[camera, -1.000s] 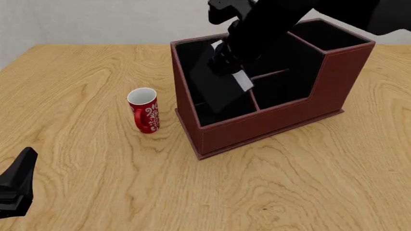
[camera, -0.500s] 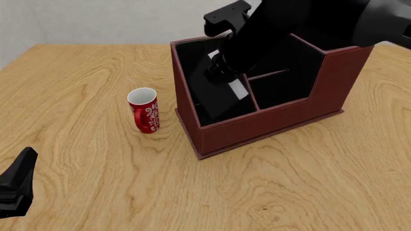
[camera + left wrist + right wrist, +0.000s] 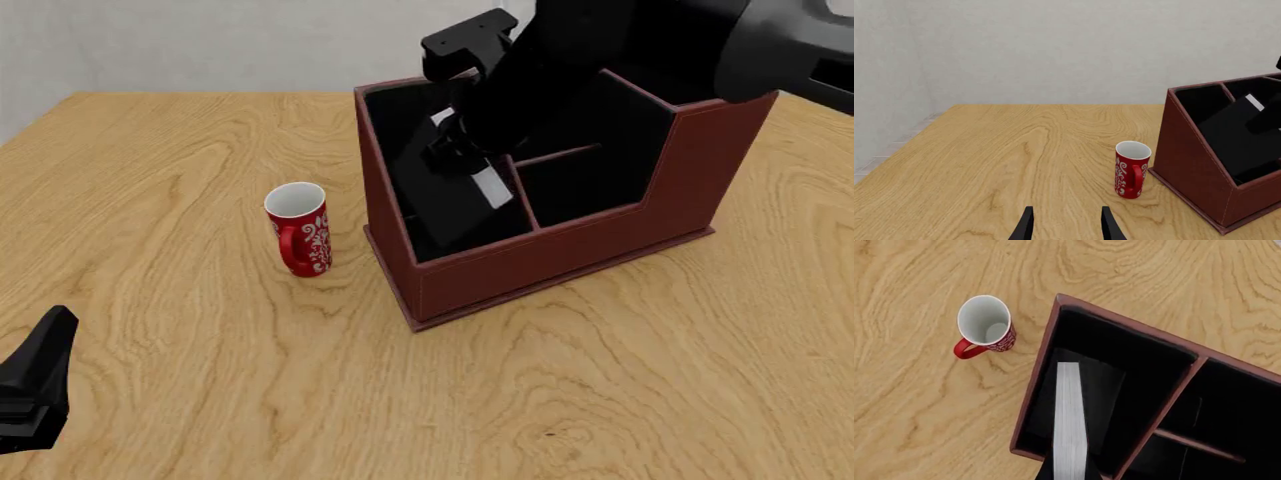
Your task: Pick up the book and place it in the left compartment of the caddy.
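Left gripper (image 3: 34,385) sits at the near left corner of the table (image 3: 200,380), low over the wood, holding nothing; in the left wrist view its fingers (image 3: 1026,227) stand spread with bare wood between them.

Red mug (image 3: 299,229) stands upright, left of the caddy (image 3: 561,250) and apart from it, handle toward the near side, interior white and empty.

Caddy: dark red-brown box with black lining, set at an angle on the table's middle to right. Left compartment (image 3: 400,130) runs along its left wall, near to far.

Book (image 3: 461,195) is inside the left compartment, tilted, not yet flat or upright; white page edges (image 3: 1069,420) face up in the right wrist view.

Right gripper (image 3: 461,150) reaches down into the caddy from the far right and is at the book's upper end. Fingers hidden against the black cover; cannot tell whether it pinches the book or is released.
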Controlling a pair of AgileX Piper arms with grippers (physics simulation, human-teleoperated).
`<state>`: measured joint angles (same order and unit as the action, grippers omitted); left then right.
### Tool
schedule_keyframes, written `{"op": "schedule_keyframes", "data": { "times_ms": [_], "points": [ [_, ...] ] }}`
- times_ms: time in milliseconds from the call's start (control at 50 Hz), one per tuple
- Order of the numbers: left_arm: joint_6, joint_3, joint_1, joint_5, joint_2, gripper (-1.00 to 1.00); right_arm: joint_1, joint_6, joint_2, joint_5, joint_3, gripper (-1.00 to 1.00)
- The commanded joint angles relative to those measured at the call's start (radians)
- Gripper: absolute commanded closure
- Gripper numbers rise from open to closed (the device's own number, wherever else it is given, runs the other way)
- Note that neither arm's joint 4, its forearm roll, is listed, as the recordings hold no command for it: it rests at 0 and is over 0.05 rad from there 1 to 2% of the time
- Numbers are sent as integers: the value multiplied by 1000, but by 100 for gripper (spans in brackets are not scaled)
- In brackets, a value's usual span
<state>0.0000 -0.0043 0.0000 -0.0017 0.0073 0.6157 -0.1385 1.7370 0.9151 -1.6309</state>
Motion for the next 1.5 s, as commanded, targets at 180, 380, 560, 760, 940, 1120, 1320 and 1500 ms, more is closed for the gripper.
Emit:
{"op": "schedule_keyframes", "data": {
  "times_ms": [180,380,560,760,940,1120,1320,1500],
  "points": [
    [0,0,0,0,0,-100,-1,17,5,-3,-20,100],
    [0,0,0,0,0,-100,-6,16,1,0,-22,-100],
    [0,0,0,0,0,-100,-1,13,-7,2,-11,-100],
    [0,0,0,0,0,-100,-4,10,-16,3,-6,-100],
    [0,0,0,0,0,-100,-2,9,-22,7,-6,-100],
    [0,0,0,0,0,-100,1,3,-53,46,-39,-100],
    [0,0,0,0,0,-100,2,-13,-116,91,-41,-100],
    [0,0,0,0,0,-100,4,-3,-180,99,-15,-100]
  ]
}}
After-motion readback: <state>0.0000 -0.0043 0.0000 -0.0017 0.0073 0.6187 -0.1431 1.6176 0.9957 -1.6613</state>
